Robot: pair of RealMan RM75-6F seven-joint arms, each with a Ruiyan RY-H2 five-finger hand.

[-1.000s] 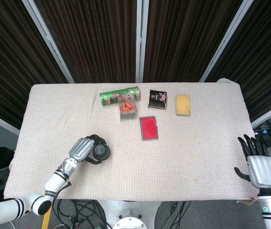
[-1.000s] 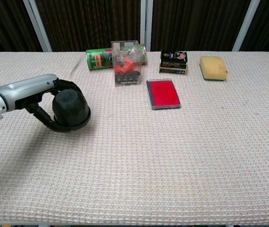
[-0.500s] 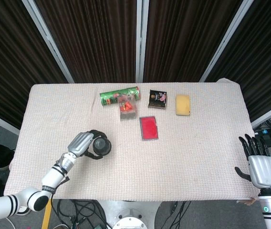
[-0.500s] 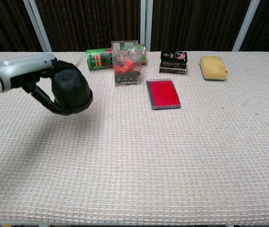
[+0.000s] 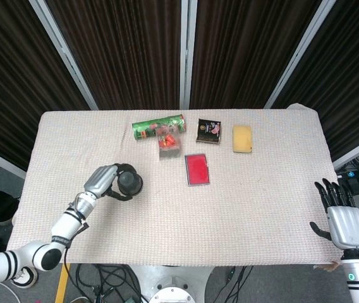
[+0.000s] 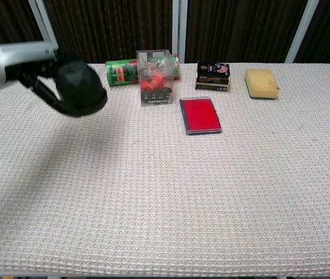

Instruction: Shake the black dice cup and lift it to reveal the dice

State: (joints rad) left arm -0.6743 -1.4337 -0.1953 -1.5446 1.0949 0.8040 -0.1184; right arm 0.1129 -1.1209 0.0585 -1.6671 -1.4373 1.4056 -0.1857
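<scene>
above the table's left side, the left hand (image 6: 34, 72) grasps the black dice cup (image 6: 79, 88), raised clear apparently for revealing dice; none visible.

black dice cup (image 6: 79, 88) aloft, tilted, gripped

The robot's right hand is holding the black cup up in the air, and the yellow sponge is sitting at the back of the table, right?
Not quite. It is the left hand that holds the black cup up in the air, as the chest view shows. The right hand hangs by the table edge holding nothing, seen in the head view. The yellow sponge does sit at the back of the table.
</scene>
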